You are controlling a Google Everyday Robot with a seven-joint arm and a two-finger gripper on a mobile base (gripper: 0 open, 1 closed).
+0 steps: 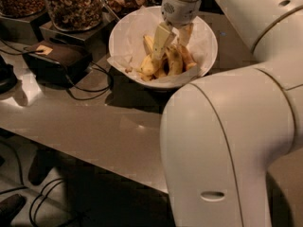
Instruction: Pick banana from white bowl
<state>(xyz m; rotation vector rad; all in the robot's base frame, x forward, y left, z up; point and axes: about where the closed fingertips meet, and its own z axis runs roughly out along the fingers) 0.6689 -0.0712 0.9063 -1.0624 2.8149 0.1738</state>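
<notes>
The white bowl (124, 38), lined with crumpled white paper, stands at the back of the table and holds several bananas. The freckled yellow banana (172, 63) lies in the middle of the pile, with an orange-tinted banana (188, 56) to its right and another yellow one (148, 66) to its left. My gripper (173, 42) reaches down into the bowl from above. Its fingers (160, 41) are apart and stand on either side of the freckled banana's upper end. The banana's stem end is hidden behind the gripper.
Glass jars of nuts (73, 4) stand on dark boxes at the back left. A dark box with a tag (52, 56) and black cables (94, 82) lie left of the bowl. My large white arm (232, 141) fills the right foreground. The table's front edge (71, 148) runs diagonally.
</notes>
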